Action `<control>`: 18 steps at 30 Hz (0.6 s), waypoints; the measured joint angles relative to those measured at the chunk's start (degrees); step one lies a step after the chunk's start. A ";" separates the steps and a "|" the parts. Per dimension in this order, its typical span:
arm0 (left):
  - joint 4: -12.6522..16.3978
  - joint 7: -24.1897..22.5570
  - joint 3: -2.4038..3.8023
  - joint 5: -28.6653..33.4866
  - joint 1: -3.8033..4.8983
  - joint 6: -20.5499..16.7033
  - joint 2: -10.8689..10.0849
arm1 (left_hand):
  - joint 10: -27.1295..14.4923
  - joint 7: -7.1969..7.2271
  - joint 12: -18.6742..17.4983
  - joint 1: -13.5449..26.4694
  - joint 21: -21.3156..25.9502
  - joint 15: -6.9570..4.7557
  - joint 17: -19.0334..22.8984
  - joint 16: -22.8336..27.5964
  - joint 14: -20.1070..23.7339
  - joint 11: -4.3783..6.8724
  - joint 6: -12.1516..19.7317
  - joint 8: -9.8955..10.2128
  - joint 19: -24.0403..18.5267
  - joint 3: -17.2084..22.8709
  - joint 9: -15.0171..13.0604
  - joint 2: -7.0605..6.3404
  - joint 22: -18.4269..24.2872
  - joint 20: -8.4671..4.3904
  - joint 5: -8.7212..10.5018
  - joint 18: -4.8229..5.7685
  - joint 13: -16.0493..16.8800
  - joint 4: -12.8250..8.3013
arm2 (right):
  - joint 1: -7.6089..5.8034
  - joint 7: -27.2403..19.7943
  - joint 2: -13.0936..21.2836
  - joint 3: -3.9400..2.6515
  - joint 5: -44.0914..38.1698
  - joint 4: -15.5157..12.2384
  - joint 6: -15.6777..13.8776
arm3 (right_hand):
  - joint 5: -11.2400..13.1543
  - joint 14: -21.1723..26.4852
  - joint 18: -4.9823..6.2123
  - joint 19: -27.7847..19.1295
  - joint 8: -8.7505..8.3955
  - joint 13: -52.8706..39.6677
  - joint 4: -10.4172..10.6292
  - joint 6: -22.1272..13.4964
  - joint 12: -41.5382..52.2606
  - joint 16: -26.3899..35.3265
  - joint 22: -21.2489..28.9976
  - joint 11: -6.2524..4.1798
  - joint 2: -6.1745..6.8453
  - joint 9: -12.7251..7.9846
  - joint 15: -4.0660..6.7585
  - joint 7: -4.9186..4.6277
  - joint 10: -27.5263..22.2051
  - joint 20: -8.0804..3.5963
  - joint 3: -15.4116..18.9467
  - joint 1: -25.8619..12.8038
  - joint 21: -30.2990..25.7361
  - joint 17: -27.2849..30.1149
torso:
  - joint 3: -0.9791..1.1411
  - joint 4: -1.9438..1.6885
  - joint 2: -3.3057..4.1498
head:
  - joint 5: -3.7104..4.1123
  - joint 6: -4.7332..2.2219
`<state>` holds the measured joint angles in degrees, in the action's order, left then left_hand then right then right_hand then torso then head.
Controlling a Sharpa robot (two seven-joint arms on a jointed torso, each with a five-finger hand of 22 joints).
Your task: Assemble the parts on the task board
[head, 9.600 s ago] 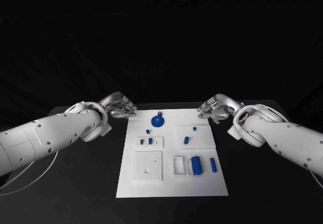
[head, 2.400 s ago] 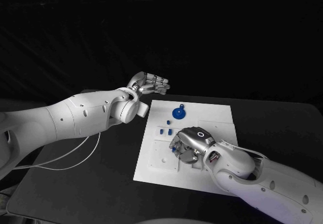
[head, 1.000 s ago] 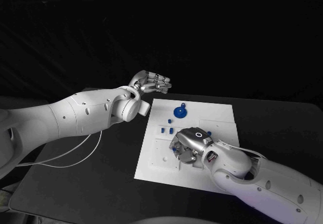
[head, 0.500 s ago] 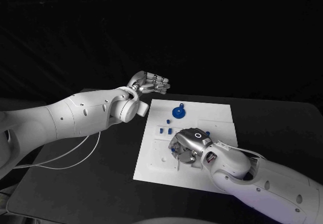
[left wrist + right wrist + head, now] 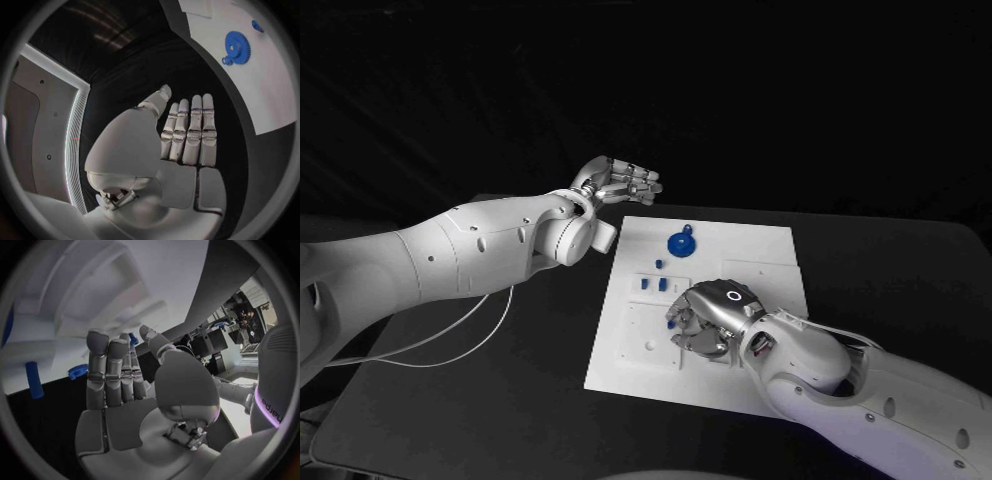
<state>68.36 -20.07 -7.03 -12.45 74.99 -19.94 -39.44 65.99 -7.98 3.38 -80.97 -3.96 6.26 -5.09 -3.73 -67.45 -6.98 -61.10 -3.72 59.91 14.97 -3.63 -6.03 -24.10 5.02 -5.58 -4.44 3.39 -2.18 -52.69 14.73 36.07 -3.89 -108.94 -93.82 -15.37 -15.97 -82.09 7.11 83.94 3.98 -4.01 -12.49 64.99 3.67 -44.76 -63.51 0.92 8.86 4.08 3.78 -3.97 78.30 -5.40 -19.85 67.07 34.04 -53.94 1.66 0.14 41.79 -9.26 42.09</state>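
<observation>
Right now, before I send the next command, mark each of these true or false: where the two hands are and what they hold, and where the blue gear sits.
1. The right hand is over the task board. True.
2. The left hand holds a blue part. False: the left wrist view shows its fingers straight with nothing in them.
3. The blue gear lies near the board's far end. True.
4. The left hand is pressing on the gear. False: it is beyond the board's far left corner, apart from the gear.
5. A blue peg shows beside the right hand's fingers. True.
</observation>
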 measured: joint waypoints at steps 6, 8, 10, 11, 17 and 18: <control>-0.40 0.03 0.00 0.00 0.00 0.05 -0.03 | -0.08 0.00 0.00 0.00 0.00 0.20 -0.06 0.00 0.19 -0.08 0.00 0.00 0.00 -0.34 0.00 0.00 1.22 0.00 0.00 0.00 0.00 0.20 | -0.04 0.31 1.83 -1.61 0.75 -1.68 -0.08 | 0.88 0.00 -0.04 0.00 0.00 0.00 0.41 -0.20 0.00 0.00 0.44 0.00 0.12 0.02 0.00 0.20 0.00 0.00 0.40 0.12 0.00 0.11 | -0.02 0.02 -0.01 | 0.27 -0.35; -0.51 0.04 0.00 0.00 0.00 0.08 -0.03 | -0.08 0.00 0.00 -0.11 0.00 0.19 -0.06 0.00 0.20 -0.08 0.00 0.00 0.00 -0.34 0.00 0.11 1.27 0.00 0.00 0.01 0.00 0.20 | -0.04 0.33 2.35 -2.43 1.09 -2.09 -0.11 | 1.13 -0.16 -0.05 0.00 0.00 -0.10 0.55 -0.20 0.00 0.00 0.53 -0.26 0.12 0.01 0.17 0.20 0.27 0.00 0.55 0.12 0.12 0.19 | 0.00 0.02 -0.01 | 0.44 -0.55; -0.68 0.04 0.00 0.00 0.00 0.13 -0.01 | -0.08 0.00 0.00 -0.31 0.00 0.13 -0.06 0.00 0.55 -0.08 0.00 0.00 0.00 -0.33 0.00 0.30 1.36 0.00 0.00 0.00 0.00 0.20 | -0.08 0.33 3.06 -3.75 1.74 -2.54 -0.19 | 1.12 -0.22 -0.07 0.00 0.00 -0.37 0.55 0.14 0.54 0.00 0.61 -0.76 -0.09 0.09 0.22 -0.14 1.66 0.00 0.55 0.32 0.33 0.19 | -0.01 0.02 -0.02 | 0.57 -0.69; -0.75 0.04 0.00 0.00 0.00 0.16 -0.01 | -0.08 0.00 0.00 -0.30 0.00 0.17 -0.04 0.00 0.83 -0.08 0.00 0.00 0.00 -0.33 0.00 0.30 1.36 0.00 0.00 0.00 0.00 0.20 | -0.15 0.33 3.42 -4.25 2.21 -2.70 -0.22 | 1.12 -0.23 -0.07 0.00 0.00 -0.47 0.51 0.48 0.73 0.00 0.74 -0.92 -0.36 0.12 0.23 -0.42 2.49 0.00 0.48 0.59 0.33 0.26 | 0.02 0.02 -0.02 | 0.69 -0.83; -1.11 0.02 0.00 0.00 -0.01 0.52 -0.01 | -0.28 0.00 0.00 -0.53 -0.24 -0.46 0.57 0.00 0.54 0.13 0.00 0.00 0.21 -0.33 0.00 0.53 1.29 0.21 0.00 0.01 0.00 0.20 | -1.44 -0.11 6.74 -8.42 8.13 -3.39 -0.20 | -0.25 -0.23 -0.10 0.00 0.00 -0.25 -0.61 1.55 0.27 0.23 1.25 -1.12 -0.87 -0.02 0.23 -0.92 3.83 0.01 -2.83 1.10 0.33 0.45 | 0.03 0.12 -0.09 | 1.55 -1.70; -1.13 0.00 0.00 0.00 -0.01 0.60 -0.02 | -0.28 0.00 0.00 -0.51 -0.24 -0.48 0.62 0.00 0.11 0.13 0.00 0.00 0.33 -0.33 0.00 0.55 1.19 0.09 0.00 0.01 0.00 0.20 | -1.65 -0.20 7.26 -8.96 9.09 -3.41 -0.16 | -0.25 -0.23 -0.09 0.00 -0.05 -0.20 -0.70 1.55 0.27 0.23 1.31 -1.12 -0.87 -0.04 0.23 -0.92 3.83 0.01 -2.99 1.10 0.28 0.45 | 0.03 0.13 -0.09 | 1.71 -1.80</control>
<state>67.22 -20.07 -7.03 -12.45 74.98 -19.34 -39.46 65.70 -7.98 3.38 -81.48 -4.20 5.78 -4.47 -3.73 -67.33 -6.85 -61.10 -3.72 60.24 14.64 -3.63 -5.48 -22.90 5.10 -5.59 -4.43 3.39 -1.98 -54.34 14.52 43.33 -12.85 -99.85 -97.23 -15.54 -16.22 -82.31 7.01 83.94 3.93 -4.21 -13.18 66.54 3.94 -44.54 -62.21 -0.20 7.99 4.03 4.00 -4.89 82.14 -5.40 -22.84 68.18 34.32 -53.49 1.70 0.26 41.70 -7.55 40.29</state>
